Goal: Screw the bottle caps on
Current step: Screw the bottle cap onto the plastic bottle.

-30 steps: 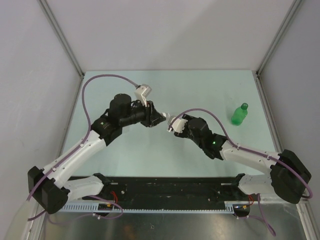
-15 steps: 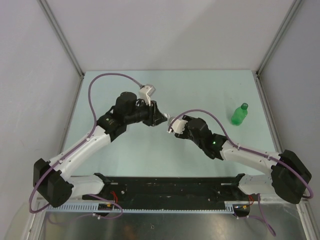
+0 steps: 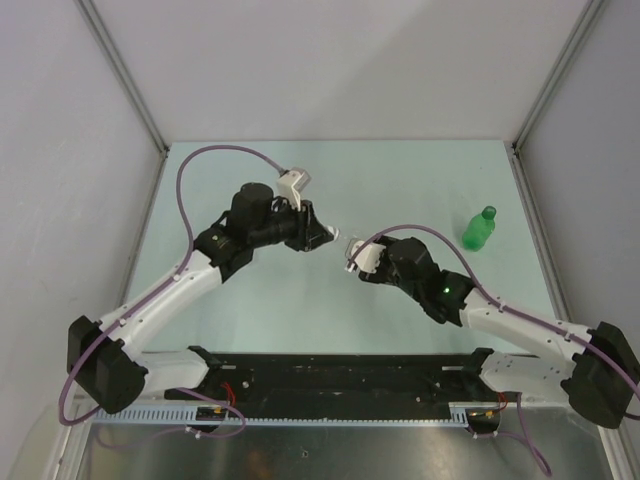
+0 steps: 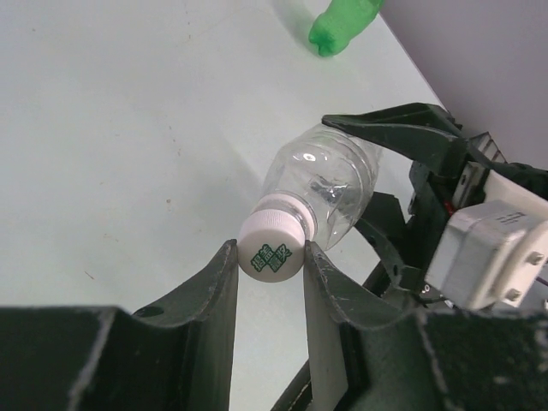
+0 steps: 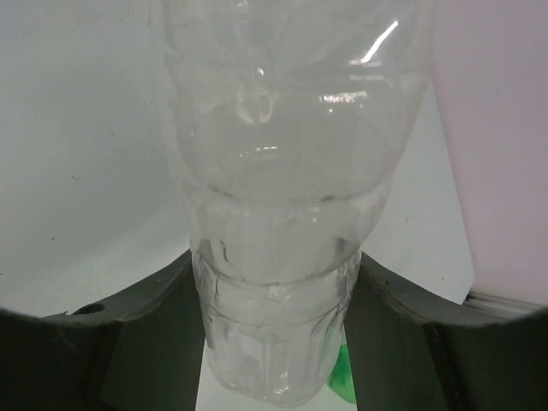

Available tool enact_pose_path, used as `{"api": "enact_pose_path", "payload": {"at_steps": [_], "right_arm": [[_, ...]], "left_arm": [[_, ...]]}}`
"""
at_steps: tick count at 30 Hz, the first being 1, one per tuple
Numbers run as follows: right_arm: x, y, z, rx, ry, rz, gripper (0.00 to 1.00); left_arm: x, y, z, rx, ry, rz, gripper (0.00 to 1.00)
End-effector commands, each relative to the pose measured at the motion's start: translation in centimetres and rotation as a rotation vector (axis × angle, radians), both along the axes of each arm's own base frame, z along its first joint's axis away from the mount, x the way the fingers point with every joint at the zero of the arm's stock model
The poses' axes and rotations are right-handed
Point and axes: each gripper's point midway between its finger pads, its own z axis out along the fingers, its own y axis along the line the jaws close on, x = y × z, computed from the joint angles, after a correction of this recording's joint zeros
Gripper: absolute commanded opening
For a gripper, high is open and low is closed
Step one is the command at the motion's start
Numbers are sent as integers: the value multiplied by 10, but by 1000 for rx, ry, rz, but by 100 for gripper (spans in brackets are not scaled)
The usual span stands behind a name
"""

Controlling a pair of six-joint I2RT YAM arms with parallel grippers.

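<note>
A clear ribbed bottle (image 4: 324, 181) is held off the table between my two grippers. My right gripper (image 5: 274, 278) is shut on the bottle's body (image 5: 278, 214), a finger on each side. A white cap (image 4: 271, 251) with green print sits on the bottle's neck. My left gripper (image 4: 270, 254) is shut on that cap, both fingers pressing its rim. In the top view the two grippers (image 3: 330, 237) (image 3: 352, 248) meet nose to nose over the middle of the table. A green bottle (image 3: 479, 228) stands upright at the right.
The pale green table (image 3: 300, 300) is bounded by grey walls on three sides. The green bottle (image 4: 342, 21) is the only loose thing showing on it, close to the right wall. Purple cables (image 3: 215, 155) loop above both arms.
The left arm folded its elbow in toward the bottle early on, then held still. The right arm swung its forearm outward to the right, its gripper shifting slightly right. Both grips are unchanged.
</note>
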Motion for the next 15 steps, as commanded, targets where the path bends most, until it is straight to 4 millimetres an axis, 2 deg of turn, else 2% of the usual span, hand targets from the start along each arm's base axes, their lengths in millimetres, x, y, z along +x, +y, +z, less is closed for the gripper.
{"api": "enact_pose_path", "payload": {"at_steps": [1,4,9,15], "right_arm": [[-8,42,80,294,-127,149,9],[-6,43,86,330,-134,147,1],[-8,45,91,366,-142,172,0],[-27,50,108,449,-173,288,0]], "left_arm": [[-8,-3,-13,30,24,-64,14],[-17,-8,-4,-4,20,-118,14],[-32,-16,13,-74,8,-207,15],[-42,-20,28,-118,-17,-270,16]]}}
